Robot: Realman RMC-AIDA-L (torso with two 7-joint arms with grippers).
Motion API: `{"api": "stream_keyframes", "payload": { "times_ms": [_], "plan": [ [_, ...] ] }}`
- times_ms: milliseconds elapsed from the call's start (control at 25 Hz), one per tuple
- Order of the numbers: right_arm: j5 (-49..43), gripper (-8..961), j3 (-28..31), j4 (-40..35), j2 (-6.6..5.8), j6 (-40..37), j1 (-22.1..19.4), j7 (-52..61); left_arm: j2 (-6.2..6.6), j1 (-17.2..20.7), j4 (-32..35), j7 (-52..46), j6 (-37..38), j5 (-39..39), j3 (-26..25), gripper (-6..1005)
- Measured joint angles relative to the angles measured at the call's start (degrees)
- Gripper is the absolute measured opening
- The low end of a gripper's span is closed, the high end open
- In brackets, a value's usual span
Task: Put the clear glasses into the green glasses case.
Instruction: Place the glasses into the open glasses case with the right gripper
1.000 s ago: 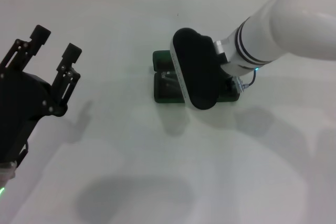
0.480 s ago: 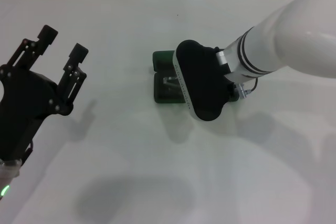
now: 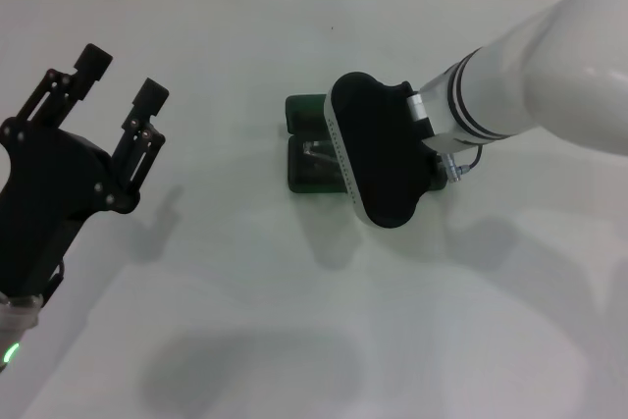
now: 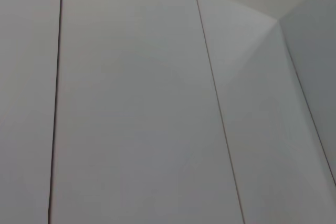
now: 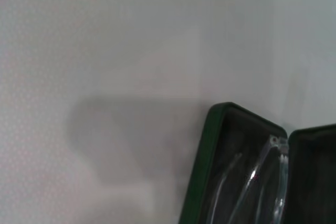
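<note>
Table [image 3: 245, 340]: white, bare around the work.

Right arm [image 3: 530, 76]: reaches in over the green glasses case [image 3: 304, 179]; its wrist housing has drifted slightly right and down over the last second and hides most of the case. Right gripper: not visible, state cannot be told.

Left gripper [image 3: 120, 95]: raised slightly at table's left, fingers apart, holding nothing, well clear.

Case: open, dark lining showing.

Clear glasses [image 5: 262, 182]: lying inside the case already. Judgement: placement looks done; only the release, if still to come, and the arm's withdrawal remain, its bulk being the sole obstruction.
</note>
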Motion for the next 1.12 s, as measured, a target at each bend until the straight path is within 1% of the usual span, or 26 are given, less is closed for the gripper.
{"api": "stream_keyframes", "payload": {
  "times_ms": [320, 640, 840, 960, 1120],
  "plan": [
    [-2.5, 277, -2.1, -1.1, 0.00, 1.9, -1.9, 0.0, 0.00, 0.0, 0.0, -0.1, 0.0, 0.0, 0.0, 532],
    [-3.1, 304, -2.8, -1.3, 0.00, 2.9, -2.5, 0.9, 0.00, -0.5, -0.2, -0.1, 0.0, -0.2, 0.0, 532],
    [-4.2, 320, -3.7, -2.7, 0.00, 4.5, -4.2, 1.1, 0.00, -0.6, -0.2, -0.1, -0.4, -0.2, 0.0, 532],
    [-4.6, 530, -3.7, -3.2, 0.00, 4.6, -4.9, 1.5, 0.00, -0.8, -0.1, -0.1, -1.1, -0.2, 0.0, 533],
    [-4.0, 586, -2.3, -5.4, 0.00, 3.8, -5.6, 1.9, 0.00, -0.7, 0.0, -0.1, -1.3, -0.1, -0.1, 533]
  ]
}}
